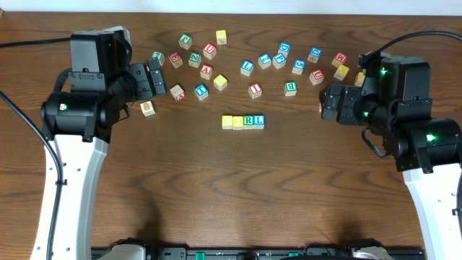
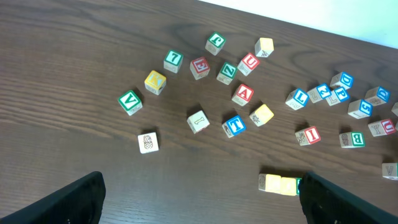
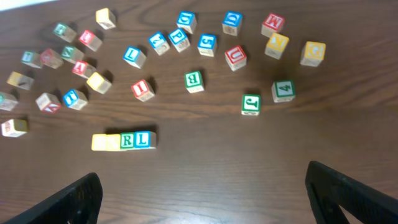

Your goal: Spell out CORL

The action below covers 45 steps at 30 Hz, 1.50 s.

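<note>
Left claw (image 2: pixel 202 208) and right claw (image 3: pixel 208 202) both released, holding nothing; block row (image 1: pixel 243 121) ending R, L sits on the table (image 1: pixel 238 188).

Lettered blocks (image 2: pixel 243 94) lie scattered over the wooden table (image 2: pixel 74 56), most toward the upper right, with a green V (image 2: pixel 129 101) apart on the left. A yellow row (image 2: pixel 278 184) sits at the lower right. Its right end is hidden behind one finger (image 2: pixel 339 202) of the left gripper (image 2: pixel 200 190), whose dark fingers stand wide apart.
</note>
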Tool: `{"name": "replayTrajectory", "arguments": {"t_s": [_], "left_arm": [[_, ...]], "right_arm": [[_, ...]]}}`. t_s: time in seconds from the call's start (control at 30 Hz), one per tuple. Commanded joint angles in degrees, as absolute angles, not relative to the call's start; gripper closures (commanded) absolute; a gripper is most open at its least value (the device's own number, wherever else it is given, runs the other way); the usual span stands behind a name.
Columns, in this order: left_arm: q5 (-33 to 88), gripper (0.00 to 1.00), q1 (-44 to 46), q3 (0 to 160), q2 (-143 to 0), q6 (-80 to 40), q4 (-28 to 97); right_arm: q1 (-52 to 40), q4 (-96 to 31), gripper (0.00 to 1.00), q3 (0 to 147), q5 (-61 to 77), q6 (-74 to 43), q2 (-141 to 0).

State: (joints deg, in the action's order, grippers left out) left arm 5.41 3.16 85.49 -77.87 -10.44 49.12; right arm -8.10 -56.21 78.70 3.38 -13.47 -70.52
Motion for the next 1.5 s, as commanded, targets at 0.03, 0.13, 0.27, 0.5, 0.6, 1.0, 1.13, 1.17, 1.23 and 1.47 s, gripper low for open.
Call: {"name": "replayTrajectory", "arguments": {"t_s": [0.03, 0.13, 0.27, 0.5, 0.6, 1.0, 1.13, 1.17, 1.23, 1.47], "left_arm": [[4.67, 0.02, 3.01, 85.41, -77.84, -9.67, 49.3], [4.67, 0.02, 3.01, 85.41, -77.84, -9.65, 49.3], [4.67, 0.02, 3.01, 85.41, -77.84, -9.65, 49.3], [4.67, 0.02, 3.01, 85.41, -77.87, -9.65, 49.3], [4.67, 0.02, 3.01, 85.41, -77.87, -9.65, 49.3], [4.67, 0.02, 3.01, 85.41, -77.84, -9.65, 49.3], [4.67, 0.02, 3.01, 85.41, -77.84, -9.65, 49.3], [4.67, 0.02, 3.01, 85.41, -77.87, -9.65, 49.3], [4.67, 0.02, 3.01, 85.41, -77.84, -9.67, 49.3], [4.67, 0.02, 3.01, 85.41, -77.87, -9.67, 49.3]], "right_arm": [[-7.9, -57.28, 0.01, 79.4, 1.61, -12.53, -69.91], [-7.9, -57.25, 0.01, 79.4, 1.23, -12.53, -68.4], [-7.9, -57.25, 0.01, 79.4, -0.82, -12.53, -65.58], [-7.84, -56.99, 0.01, 77.69, -6.17, -12.4, -59.72], [-7.35, -50.65, 0.01, 71.68, -6.79, -10.85, -55.53], [-7.05, -12.08, 0.01, 28.67, -5.85, -8.91, -27.49], [-7.07, -4.47, 0.01, 17.56, -5.87, -8.88, -18.52], [-7.07, -3.2, 0.01, 15.42, -5.87, -8.91, -16.53], [-7.07, -1.26, 0.01, 11.44, -5.82, -8.91, -12.62], [-7.07, 0.49, 0.01, 4.14, -5.63, -8.91, -3.68]]}}
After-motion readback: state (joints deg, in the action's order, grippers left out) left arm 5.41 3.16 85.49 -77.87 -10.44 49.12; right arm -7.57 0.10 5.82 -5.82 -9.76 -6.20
